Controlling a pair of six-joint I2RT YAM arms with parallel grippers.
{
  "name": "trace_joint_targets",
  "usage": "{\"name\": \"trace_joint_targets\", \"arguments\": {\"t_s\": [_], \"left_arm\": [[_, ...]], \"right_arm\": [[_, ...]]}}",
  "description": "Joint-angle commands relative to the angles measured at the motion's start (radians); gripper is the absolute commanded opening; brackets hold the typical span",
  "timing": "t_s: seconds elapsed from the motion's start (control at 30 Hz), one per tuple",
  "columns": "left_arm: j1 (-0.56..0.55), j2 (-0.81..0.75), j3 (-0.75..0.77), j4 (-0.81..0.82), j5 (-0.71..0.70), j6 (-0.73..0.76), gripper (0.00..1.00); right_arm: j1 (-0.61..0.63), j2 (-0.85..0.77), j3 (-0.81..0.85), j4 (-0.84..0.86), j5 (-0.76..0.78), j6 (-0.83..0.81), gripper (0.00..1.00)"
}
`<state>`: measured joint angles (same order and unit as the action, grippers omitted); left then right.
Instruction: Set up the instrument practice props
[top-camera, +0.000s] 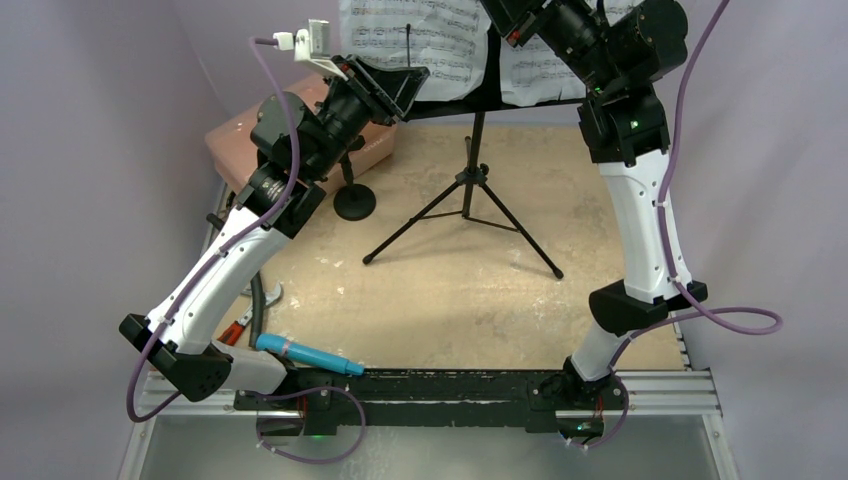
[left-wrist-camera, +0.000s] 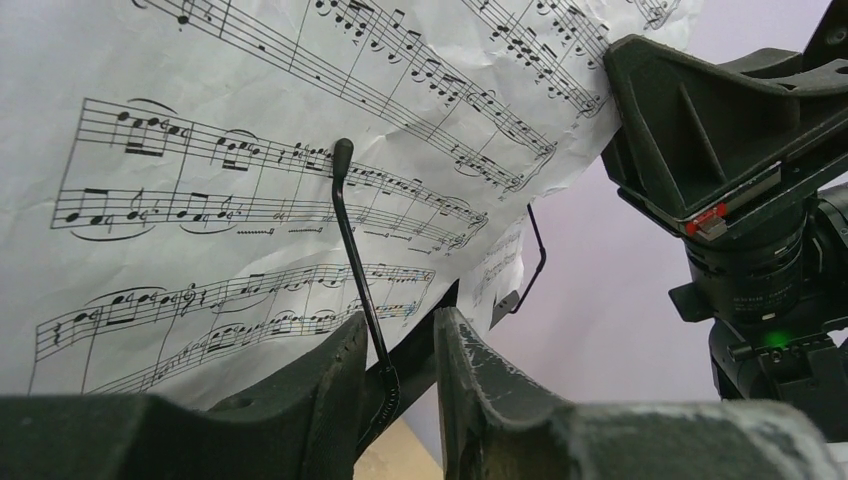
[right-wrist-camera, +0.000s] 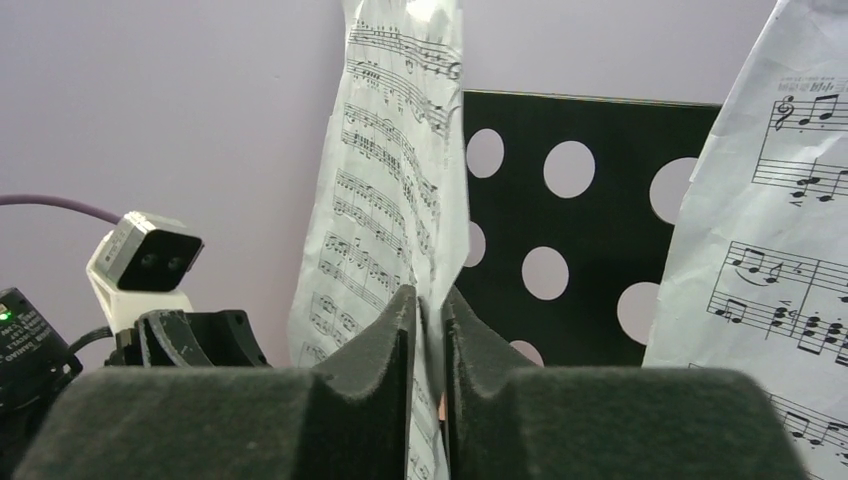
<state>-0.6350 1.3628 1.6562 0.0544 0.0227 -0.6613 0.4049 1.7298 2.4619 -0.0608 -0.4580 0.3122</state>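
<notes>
The black tripod music stand (top-camera: 470, 195) stands mid-table, its perforated desk (right-wrist-camera: 590, 240) carrying two white sheet-music pages (top-camera: 415, 40) (top-camera: 545, 70). My left gripper (left-wrist-camera: 398, 345) is at the desk's lower left edge. It is open, and the stand's thin wire page holder (left-wrist-camera: 355, 260) passes through the gap in front of the left page (left-wrist-camera: 200, 150). My right gripper (right-wrist-camera: 430, 300) is open by a narrow slit, with the curled edge of the left page (right-wrist-camera: 395, 150) lying in the slit. The small mic stand (top-camera: 354, 203) is left of the tripod. The cyan microphone (top-camera: 300, 352) lies at the front left.
A pink box (top-camera: 245, 140) sits at the back left behind my left arm. A red-handled tool (top-camera: 236, 330) lies by the left arm's base. The tripod legs (top-camera: 520, 235) spread across the tan mat. The purple backdrop is close behind the stand.
</notes>
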Motion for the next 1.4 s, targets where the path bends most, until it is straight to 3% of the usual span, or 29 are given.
{"name": "trace_joint_targets", "arguments": {"t_s": [0.0,0.23,0.5,0.7,0.87,1.0,1.37], "left_arm": [[0.0,-0.016,0.02,0.048,0.002,-0.005,0.33],[0.0,-0.03,0.007,0.06,0.0,-0.006,0.5],[0.001,-0.08,-0.063,0.145,-0.01,-0.013,0.73],[0.001,-0.145,-0.149,0.229,-0.02,-0.032,0.9],[0.0,-0.203,-0.218,0.277,-0.053,-0.043,0.97],[0.0,-0.246,-0.266,0.296,-0.056,-0.05,0.99],[0.001,-0.332,-0.374,0.315,-0.085,-0.08,0.99]], "right_arm": [[0.003,-0.029,-0.014,0.058,0.034,-0.002,0.2],[0.003,-0.073,-0.066,0.104,0.089,-0.001,0.38],[0.003,-0.14,-0.155,0.152,0.148,0.0,0.48],[0.003,-0.206,-0.238,0.177,0.198,0.031,0.65],[0.003,-0.288,-0.342,0.194,0.222,0.054,0.74],[0.003,-0.35,-0.421,0.184,0.257,0.071,0.88],[0.003,-0.469,-0.561,0.139,0.248,0.107,0.97]]}}
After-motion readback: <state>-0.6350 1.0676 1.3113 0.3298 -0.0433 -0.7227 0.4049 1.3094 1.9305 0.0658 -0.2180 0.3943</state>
